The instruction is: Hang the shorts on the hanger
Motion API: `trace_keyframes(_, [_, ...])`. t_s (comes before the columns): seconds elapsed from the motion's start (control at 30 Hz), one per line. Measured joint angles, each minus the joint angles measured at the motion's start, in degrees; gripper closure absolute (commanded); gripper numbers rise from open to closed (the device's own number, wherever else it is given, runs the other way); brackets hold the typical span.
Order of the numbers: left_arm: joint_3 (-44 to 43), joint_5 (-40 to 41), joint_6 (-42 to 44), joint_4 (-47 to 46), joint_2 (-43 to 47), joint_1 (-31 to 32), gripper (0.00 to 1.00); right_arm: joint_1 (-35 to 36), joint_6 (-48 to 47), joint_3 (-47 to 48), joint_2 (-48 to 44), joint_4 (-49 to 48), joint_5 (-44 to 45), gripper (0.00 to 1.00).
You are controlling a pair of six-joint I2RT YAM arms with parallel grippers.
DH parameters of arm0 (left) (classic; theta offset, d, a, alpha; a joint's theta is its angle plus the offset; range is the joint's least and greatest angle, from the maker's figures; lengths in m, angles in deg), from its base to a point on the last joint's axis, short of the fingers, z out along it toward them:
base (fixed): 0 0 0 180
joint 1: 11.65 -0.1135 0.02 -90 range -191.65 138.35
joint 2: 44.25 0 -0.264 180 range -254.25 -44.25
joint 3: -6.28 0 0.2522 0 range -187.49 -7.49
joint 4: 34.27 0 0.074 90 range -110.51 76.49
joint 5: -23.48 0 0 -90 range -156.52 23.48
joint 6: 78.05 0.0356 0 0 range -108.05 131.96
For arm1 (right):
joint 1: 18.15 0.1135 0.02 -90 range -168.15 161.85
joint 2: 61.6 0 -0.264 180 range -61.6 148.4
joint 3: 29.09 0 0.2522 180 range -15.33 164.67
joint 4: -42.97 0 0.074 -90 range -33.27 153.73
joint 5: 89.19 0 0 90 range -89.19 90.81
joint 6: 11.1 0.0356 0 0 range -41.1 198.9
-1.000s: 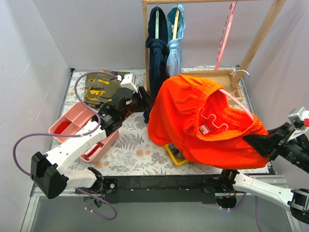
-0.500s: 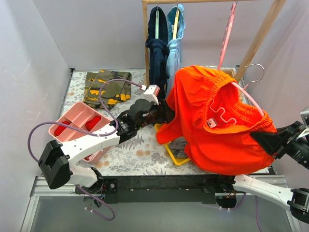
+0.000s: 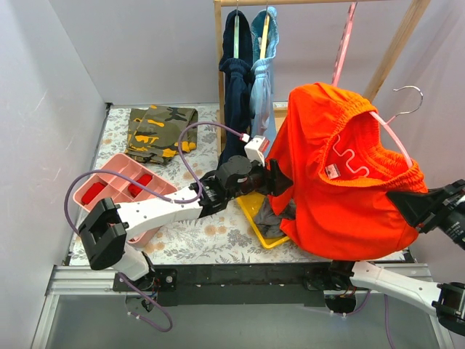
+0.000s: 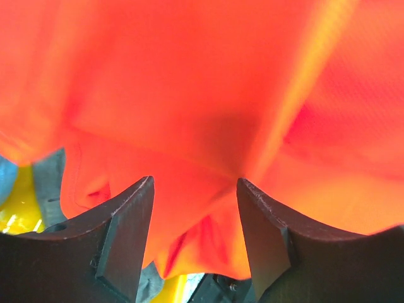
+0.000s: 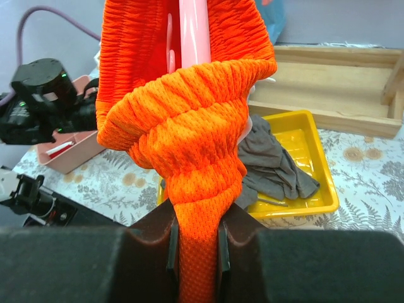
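The red-orange shorts [image 3: 341, 182] hang in the air over the table's right side, draped on the pink hanger [image 3: 389, 134], whose metal hook [image 3: 410, 98] sticks up at the right. My right gripper [image 3: 407, 207] is shut on the bunched waistband [image 5: 197, 189] where it wraps the hanger's end; the pink hanger arm [image 5: 194, 31] rises behind it. My left gripper [image 3: 280, 178] is at the shorts' left edge. Its jaws stand open, and a fold of orange fabric [image 4: 208, 126] hangs between and beyond the fingers [image 4: 126, 233].
A yellow tray [image 3: 251, 207] with a grey garment [image 3: 272, 217] lies under the shorts. A pink divided tray [image 3: 116, 182] sits at the left and a camouflage garment [image 3: 160, 131] at the back left. The wooden rack [image 3: 392, 51] holds a dark garment [image 3: 236, 73], light blue shorts [image 3: 263, 73] and another pink hanger [image 3: 341, 43].
The shorts and hanger have risen and moved right with my right gripper. My left arm has reached rightward across the table, staying at the shorts' left edge.
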Motion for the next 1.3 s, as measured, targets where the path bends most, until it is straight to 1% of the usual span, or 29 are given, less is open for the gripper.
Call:
trace_keyframes(0.1, [-0.3,0.2,0.3,0.0,0.0,0.6,0.43,0.0,1.1,-2.7,0.0,-1.5,2.3,0.99])
trace_keyframes(0.23, [-0.3,2.3,0.9,1.1,1.1,0.7,0.41,0.0,2.7,-9.2,0.9,-4.9,5.0,0.99])
trace_keyframes(0.33, [-0.3,3.9,1.4,3.1,3.3,0.7,0.40,0.0,4.1,-12.9,5.1,-8.2,6.8,0.99])
trace_keyframes(0.47, [-0.3,5.8,2.1,6.3,8.0,0.7,0.37,0.0,5.1,-15.1,11.7,-12.8,8.1,0.99])
trace_keyframes(0.57, [-0.3,7.1,2.7,7.9,12.2,0.7,0.37,0.0,5.7,-15.3,16.2,-15.2,10.0,0.99])
trace_keyframes(0.73, [-0.4,7.8,3.7,10.5,16.3,0.7,0.36,0.0,7.4,-15.0,20.4,-15.3,16.0,0.99])
trace_keyframes(0.97, [-1.7,7.8,5.0,15.1,17.1,0.7,0.35,0.0,10.2,-12.0,21.7,-11.8,27.4,0.99])
trace_keyframes(1.1, [-3.1,8.2,6.2,17.2,17.8,0.7,0.34,0.0,10.9,-9.2,22.9,-10.3,31.7,0.99])
trace_keyframes(1.3, [-6.3,9.6,7.6,20.3,19.2,0.7,0.34,0.0,6.6,-8.7,26.3,-16.5,33.6,0.99])
